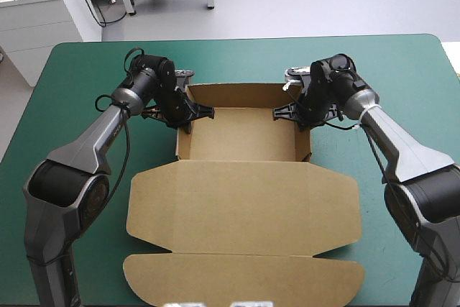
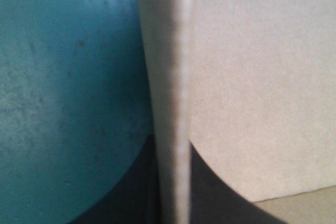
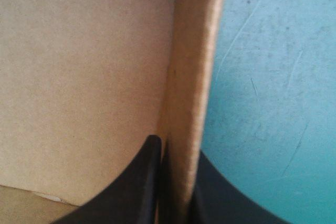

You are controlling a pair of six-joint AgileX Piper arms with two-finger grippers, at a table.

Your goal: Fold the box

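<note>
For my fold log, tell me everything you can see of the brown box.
The box is cut brown board, an open tray with raised walls at the table's middle, its lid lying flat toward the near edge and ending in a rounded flap. It rests on the teal-green cover. The left gripper pinches its left wall, the right gripper its right wall.

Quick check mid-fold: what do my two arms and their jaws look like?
Left arm and right arm match: smooth grey shells on the long links, black rounded joints and black wrists. Each ends in two broad black jaws, curved like fins.
</note>
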